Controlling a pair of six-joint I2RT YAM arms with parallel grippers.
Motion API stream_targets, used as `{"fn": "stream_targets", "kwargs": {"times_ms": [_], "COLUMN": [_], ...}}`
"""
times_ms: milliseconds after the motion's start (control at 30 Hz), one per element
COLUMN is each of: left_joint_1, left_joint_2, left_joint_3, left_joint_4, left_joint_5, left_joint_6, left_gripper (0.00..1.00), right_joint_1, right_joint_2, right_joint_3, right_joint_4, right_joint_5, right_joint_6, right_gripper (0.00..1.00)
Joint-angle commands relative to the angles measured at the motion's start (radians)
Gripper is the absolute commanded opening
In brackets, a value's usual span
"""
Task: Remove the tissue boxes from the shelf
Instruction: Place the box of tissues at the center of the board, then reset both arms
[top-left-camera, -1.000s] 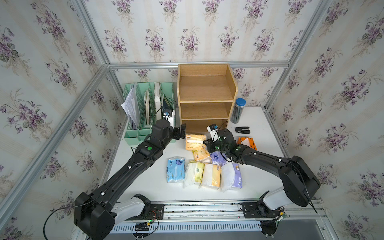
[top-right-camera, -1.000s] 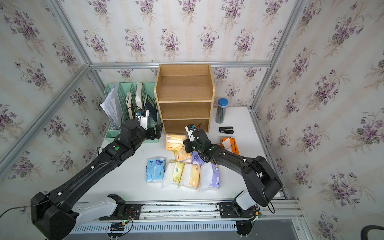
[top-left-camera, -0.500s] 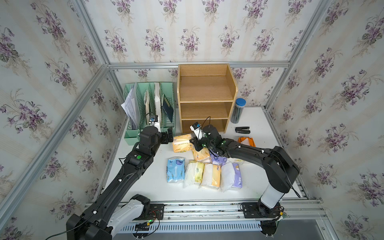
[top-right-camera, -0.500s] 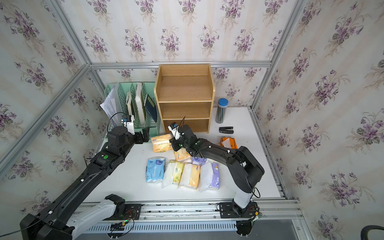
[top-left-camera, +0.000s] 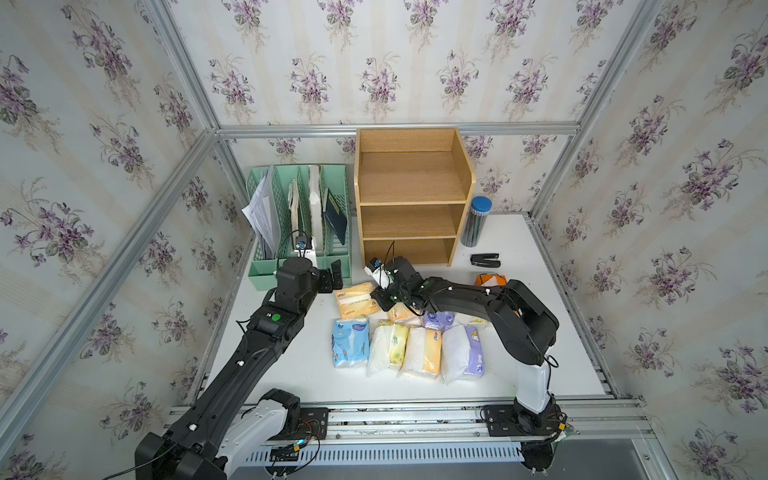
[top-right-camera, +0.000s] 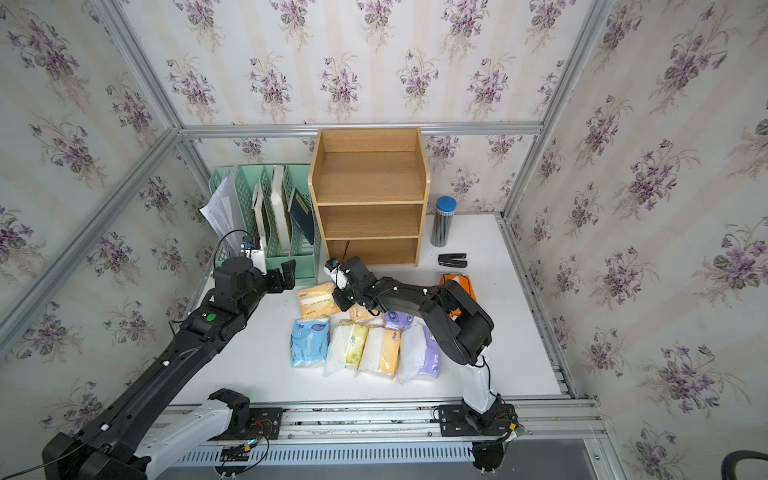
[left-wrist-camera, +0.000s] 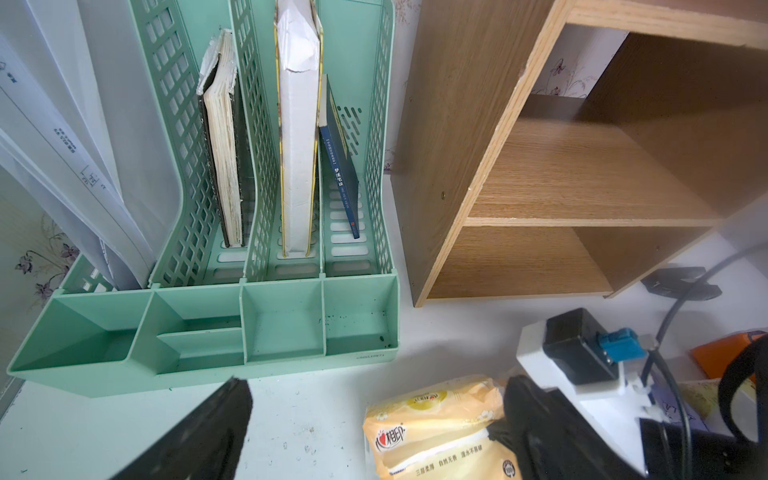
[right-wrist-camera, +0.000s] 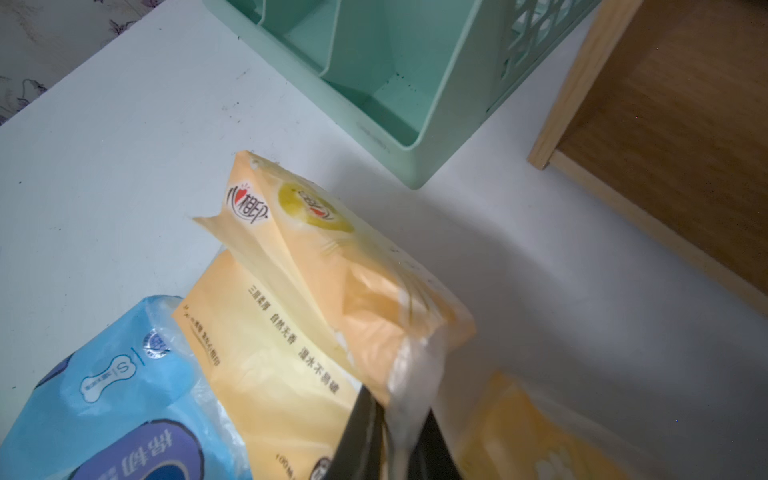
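The wooden shelf (top-left-camera: 411, 195) (top-right-camera: 370, 195) stands at the back with all three tiers bare. Several tissue boxes lie on the white table in front of it: a blue one (top-left-camera: 351, 340), a yellow-white one (top-left-camera: 388, 347), an orange one (top-left-camera: 424, 351) and a purple-white one (top-left-camera: 461, 351). My right gripper (top-left-camera: 380, 297) (right-wrist-camera: 395, 419) is shut on the clear end flap of a pale orange pack (top-left-camera: 357, 297) (right-wrist-camera: 316, 266). That pack's far end rests on the table. My left gripper (top-left-camera: 332, 276) (left-wrist-camera: 376, 386) hangs open just left of this pack, holding nothing.
A mint-green file rack (top-left-camera: 299, 216) with papers and books stands left of the shelf, close behind my left gripper. A blue-lidded cylinder (top-left-camera: 477, 222) and a black stapler (top-left-camera: 484, 260) sit right of the shelf. An orange pack (top-left-camera: 490, 279) lies beyond my right arm.
My right gripper has carried the pale orange pack leftward, away from the shelf's front. My left arm has drawn back to the left, towards the file rack, staying open.
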Motion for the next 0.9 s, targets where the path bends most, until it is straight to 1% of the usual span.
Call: {"fn": "stream_targets", "kwargs": {"times_ms": [0,67,167,200,233,367,400,433,500,600,667,800,867], "left_joint_1": [0.001,0.001,0.001,0.002,0.001,0.004,0.007,0.012,0.033,0.082,0.108,0.165,0.195], "left_joint_2": [0.001,0.005,0.004,-0.003,-0.011,-0.053,-0.055,-0.055,-0.067,-0.11,-0.122,-0.095,-0.08], "left_joint_3": [0.0,0.002,-0.002,-0.009,-0.021,-0.069,-0.073,-0.073,-0.08,-0.124,-0.136,-0.138,-0.149], "left_joint_4": [0.007,0.004,-0.002,-0.002,0.003,0.015,0.005,-0.009,-0.025,0.013,0.018,0.01,0.015], "left_joint_5": [0.021,0.022,0.017,0.011,0.006,-0.019,-0.027,-0.033,-0.018,0.031,0.034,0.034,-0.004], "left_joint_6": [-0.009,-0.012,-0.019,-0.028,-0.033,-0.035,-0.031,-0.03,-0.046,-0.063,-0.055,-0.032,-0.033], "left_gripper": [0.99,0.99,0.99,0.99,0.99,0.99,0.99,0.99,0.99,0.99,0.99,0.99,0.99], "right_joint_1": [0.0,0.001,0.006,0.006,0.006,0.006,0.006,0.005,0.005,-0.003,-0.035,-0.185,-0.281], "right_joint_2": [-0.007,-0.016,-0.048,-0.065,-0.083,-0.187,-0.227,-0.274,-0.373,-0.536,-0.637,-0.824,-0.914], "right_joint_3": [-0.015,-0.017,-0.029,-0.039,-0.046,-0.09,-0.112,-0.144,-0.23,-0.377,-0.449,-0.552,-0.63], "right_joint_4": [0.005,0.007,0.025,0.039,0.046,0.07,0.085,0.105,0.165,0.254,0.268,0.227,0.254], "right_joint_5": [-0.015,-0.011,0.02,0.043,0.07,0.193,0.231,0.277,0.378,0.498,0.534,0.587,0.634], "right_joint_6": [-0.019,-0.017,-0.008,0.001,0.01,0.05,0.061,0.076,0.102,0.126,0.144,0.172,0.161], "right_gripper": [0.28,0.44,0.59,0.69,0.74,0.83,0.89,1.0,1.0,1.0,1.0,1.0,1.0]}}
